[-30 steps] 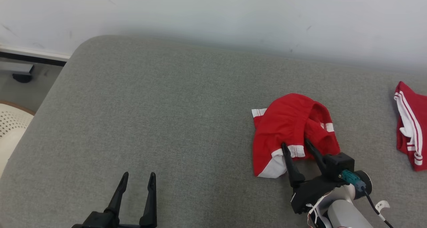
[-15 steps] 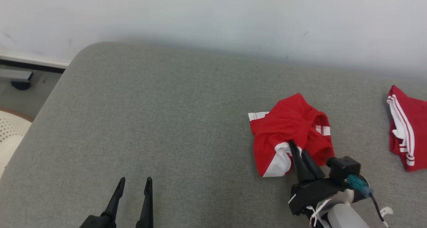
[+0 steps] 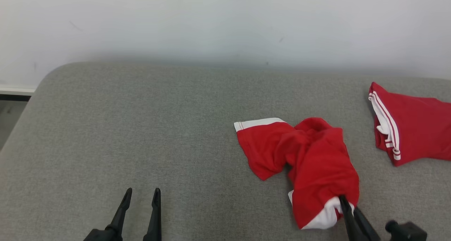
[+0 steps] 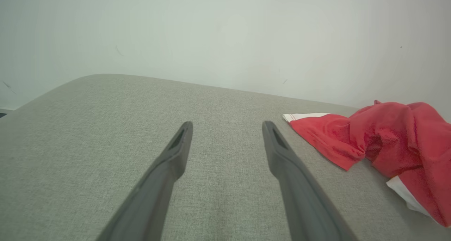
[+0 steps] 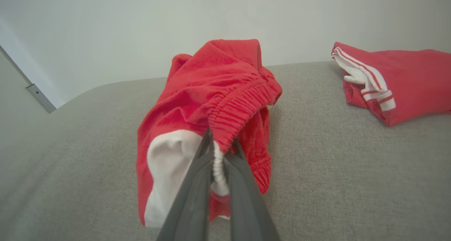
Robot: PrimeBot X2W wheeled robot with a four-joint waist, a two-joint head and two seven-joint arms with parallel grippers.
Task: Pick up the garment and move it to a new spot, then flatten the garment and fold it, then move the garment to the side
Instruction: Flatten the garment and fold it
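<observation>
Left of the garment (image 3: 317, 163), open cushion (image 3: 141, 128) spreads.

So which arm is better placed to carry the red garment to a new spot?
The right. The right gripper is shut on the elastic edge of the red garment, so it can lift straight away. The left gripper hangs open over the grey cushion, apart from the red garment.

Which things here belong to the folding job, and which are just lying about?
In the job: crumpled red garment, held by the right gripper, jaws shut; left gripper, jaws open; grey cushion under it.
Lying about: second red garment at far right.
</observation>
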